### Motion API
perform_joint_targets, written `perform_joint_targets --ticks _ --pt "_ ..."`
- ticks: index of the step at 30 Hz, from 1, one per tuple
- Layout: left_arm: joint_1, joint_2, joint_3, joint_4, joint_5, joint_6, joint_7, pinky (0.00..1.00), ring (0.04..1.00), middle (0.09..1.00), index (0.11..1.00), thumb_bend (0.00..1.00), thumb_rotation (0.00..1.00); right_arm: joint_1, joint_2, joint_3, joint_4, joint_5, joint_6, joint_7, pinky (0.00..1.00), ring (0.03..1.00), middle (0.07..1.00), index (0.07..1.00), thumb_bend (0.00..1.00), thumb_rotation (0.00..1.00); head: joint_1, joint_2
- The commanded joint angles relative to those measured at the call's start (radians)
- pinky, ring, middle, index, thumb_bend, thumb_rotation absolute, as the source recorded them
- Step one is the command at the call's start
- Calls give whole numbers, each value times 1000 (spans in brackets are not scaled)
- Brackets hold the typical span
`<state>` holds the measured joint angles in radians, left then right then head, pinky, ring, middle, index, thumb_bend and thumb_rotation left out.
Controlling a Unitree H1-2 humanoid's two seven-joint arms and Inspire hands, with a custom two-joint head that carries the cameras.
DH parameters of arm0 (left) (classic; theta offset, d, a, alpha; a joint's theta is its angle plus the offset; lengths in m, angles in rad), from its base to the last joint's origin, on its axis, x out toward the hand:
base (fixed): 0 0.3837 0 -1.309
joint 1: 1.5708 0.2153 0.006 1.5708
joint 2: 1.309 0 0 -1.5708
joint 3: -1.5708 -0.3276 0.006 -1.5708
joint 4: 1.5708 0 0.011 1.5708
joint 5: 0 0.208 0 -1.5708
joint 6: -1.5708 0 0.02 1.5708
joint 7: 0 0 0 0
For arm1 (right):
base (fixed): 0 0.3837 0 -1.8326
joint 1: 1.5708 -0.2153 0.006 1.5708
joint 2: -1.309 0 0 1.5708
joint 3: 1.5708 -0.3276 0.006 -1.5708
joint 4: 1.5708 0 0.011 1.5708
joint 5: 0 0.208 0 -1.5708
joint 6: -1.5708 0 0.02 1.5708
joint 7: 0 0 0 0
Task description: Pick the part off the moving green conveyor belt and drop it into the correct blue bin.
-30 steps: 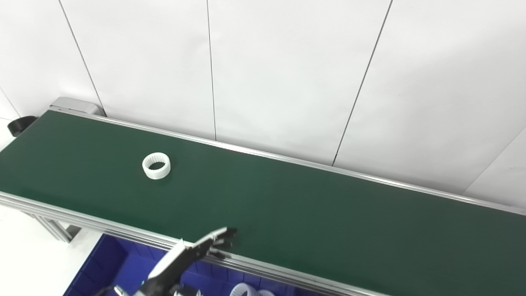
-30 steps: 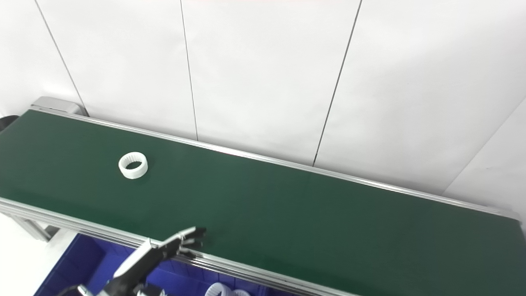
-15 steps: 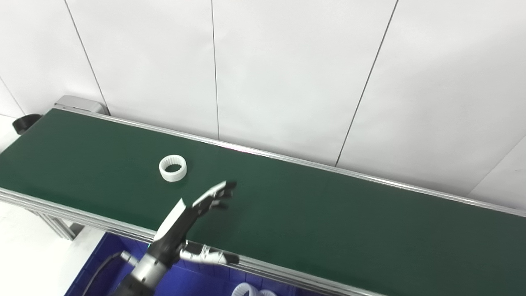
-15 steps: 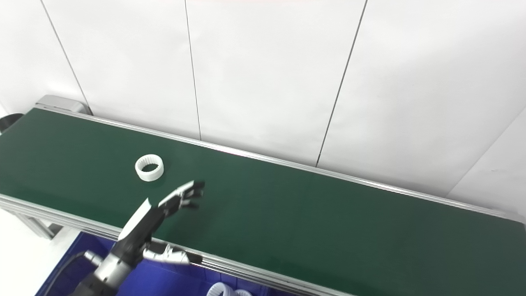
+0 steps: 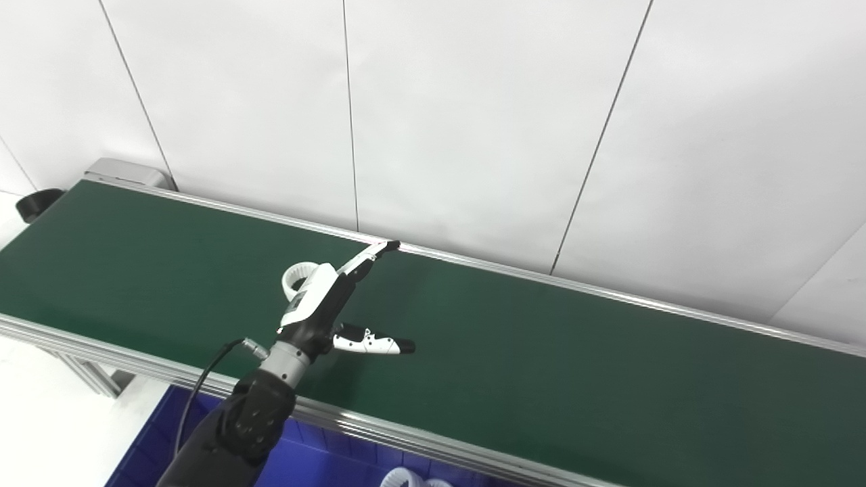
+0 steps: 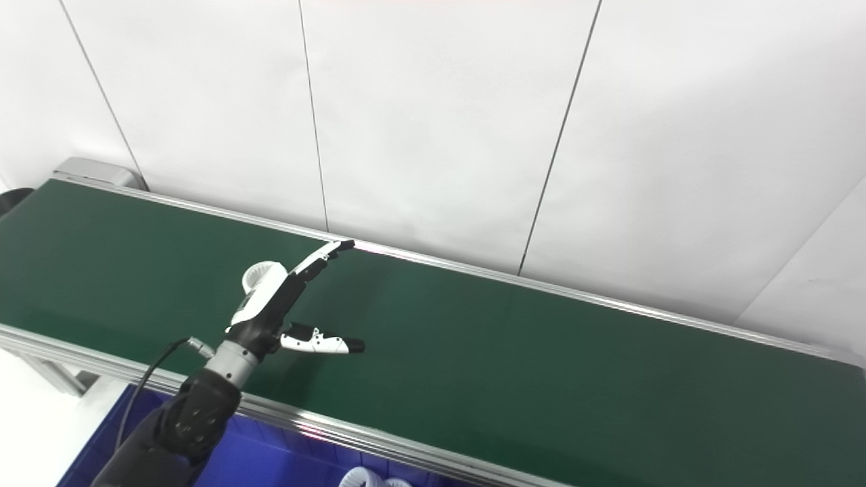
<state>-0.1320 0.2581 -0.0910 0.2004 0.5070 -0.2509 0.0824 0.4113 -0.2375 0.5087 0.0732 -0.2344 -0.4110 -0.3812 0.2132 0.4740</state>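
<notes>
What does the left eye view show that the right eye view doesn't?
Left eye only: the black part at the belt's left end nearly whole; the right eye clips it at the frame edge.

Right eye only: the belt's right end, which the left eye cuts off.

Both: the left hand open over the green belt, fingers spread, the white ring partly hidden behind it, and the blue bin with white parts below.

The part [image 5: 295, 276] is a small white ring with a hole in the middle. It lies flat on the long green conveyor belt [image 5: 541, 365], in the left half of the frame, and is partly hidden. The blue bin [image 5: 325, 467] sits at the bottom left, below the belt's near edge, with white rings [image 5: 399, 480] inside.
</notes>
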Motion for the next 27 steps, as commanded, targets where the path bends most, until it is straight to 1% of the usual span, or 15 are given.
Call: perform_joint_targets --ticks 1,4,5,7,9,12,16,18,22,25,27 --pt "-55 7 0 -10 34 13 37 840 905 939 902 672 399 -6 -10 11 -21 -6 -59 -28 785 836 806 853 867 409 -1 1" --pt "-82 24 -23 5 146 72 61 820 891 936 899 695 431 -11 -21 28 -23 -18 -59 -57 778 831 804 850 864 397 -1 2" --pt "-88 27 -28 8 171 86 66 852 887 934 898 706 428 -14 -24 33 -22 -24 -59 -69 761 821 798 849 867 403 -1 2" --pt "-104 34 -40 25 207 107 76 907 893 938 900 715 415 -15 -29 41 -22 -15 -59 -72 770 827 804 851 869 408 0 3" --pt "-122 43 -56 49 250 126 92 922 899 938 898 718 402 -16 -33 46 -20 -7 -59 -72 769 828 804 850 871 410 0 3" --pt "-145 52 -74 81 294 151 105 952 916 940 895 720 408 -18 -36 51 -21 -11 -59 -81 763 831 806 848 867 405 0 3" --pt "-182 63 -99 139 331 181 123 989 944 954 889 722 395 -24 -42 62 -19 -7 -59 -93 731 823 809 841 866 396 -2 3" --pt "-200 67 -110 164 340 197 128 996 951 960 889 722 380 -22 -43 63 -20 -3 -59 -93 735 825 810 839 869 395 -2 4" --pt "-227 76 -125 199 350 232 110 1000 970 975 891 716 357 -22 -48 64 -24 -14 -59 -97 746 821 805 840 867 401 -2 5" --pt "-240 85 -142 226 352 249 99 1000 959 965 879 703 311 -19 -47 61 -26 -15 -59 -96 738 819 805 840 869 411 -2 6" --pt "-246 89 -156 248 355 256 107 993 954 961 872 697 280 -20 -47 63 -26 -10 -59 -98 729 819 805 838 867 408 -3 7"
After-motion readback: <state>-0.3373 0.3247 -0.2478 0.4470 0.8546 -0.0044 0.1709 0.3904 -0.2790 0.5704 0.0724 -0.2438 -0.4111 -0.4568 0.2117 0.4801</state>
